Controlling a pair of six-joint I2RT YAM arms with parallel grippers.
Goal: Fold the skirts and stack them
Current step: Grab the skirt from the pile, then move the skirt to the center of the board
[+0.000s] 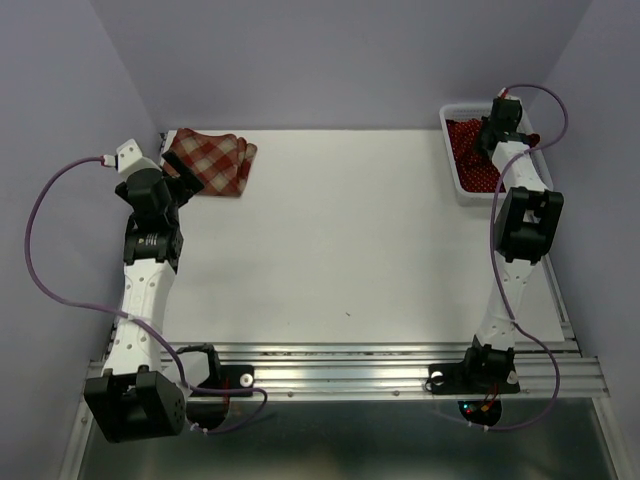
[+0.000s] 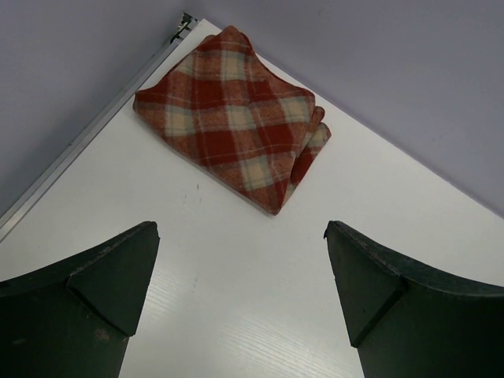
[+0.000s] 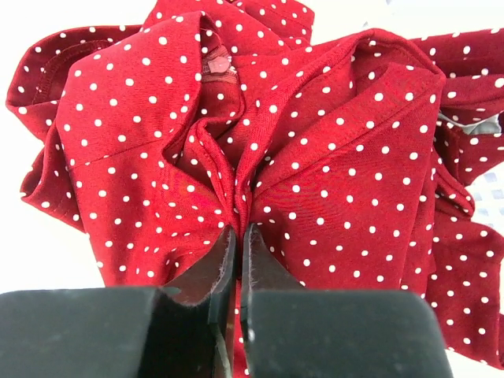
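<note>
— Where has the plaid skirt (image 2: 232,118) got to?
— It's folded and lying flat on the tabletop (image 1: 340,240), up in the far left corner; one folded edge faces the right.
— And the arm beside it?
— The left fingers (image 2: 102,276) hang just on the near side of it, spread wide; they hold nothing and are clear of the cloth.
— What about the other arm?
— It reaches into the white basket (image 1: 452,150) at the far right corner; the polka-dot skirt (image 3: 331,173) lies bunched in there, dark red with small white dots; the right fingers (image 3: 224,272) are pinched tight on a fold of it, and the cloth gathers into creases that run down to the tips.
— Is that one skirt in the basket or two?
— I cannot tell; it's one crumpled red heap, and from above the arm covers part of it.
— So the plaid one and the dotted heap are nowhere near each other?
— Well apart; they sit at opposite ends of the far edge.
</note>
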